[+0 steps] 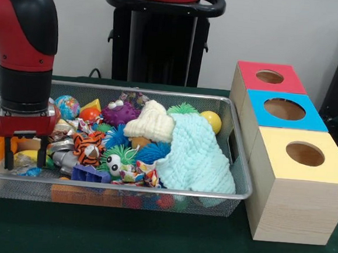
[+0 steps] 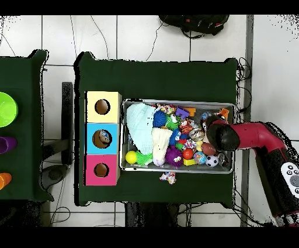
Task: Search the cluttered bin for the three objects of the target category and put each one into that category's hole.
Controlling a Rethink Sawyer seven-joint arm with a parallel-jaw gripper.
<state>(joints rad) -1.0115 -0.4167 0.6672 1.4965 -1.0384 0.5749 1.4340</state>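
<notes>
The wire mesh bin [image 1: 152,189] is heaped with toys and also shows in the overhead view [image 2: 125,153]. My gripper [image 1: 24,157] hangs open over the bin's left end, its fingertips [image 1: 7,162] down among the clutter. Between them lies a clear crinkled plastic thing with a blue patch [image 1: 28,168], seemingly a bottle; no other bottle shows in the heap. The blue-topped box's hole [image 1: 284,108] is the middle one of three at the right. From above, that hole [image 2: 102,138] shows something multicoloured inside. The arm's wrist [image 2: 222,135] hides the gripper there.
The red-topped box [image 1: 246,74] stands behind the blue one and the yellow-topped box [image 1: 329,168] in front. A pale blue knitted cloth [image 1: 196,155] and a cream cloth [image 1: 150,124] cover the bin's right half. A tiger-striped toy [image 1: 88,145] lies near the gripper. A wrapper [image 2: 168,177] lies outside the bin.
</notes>
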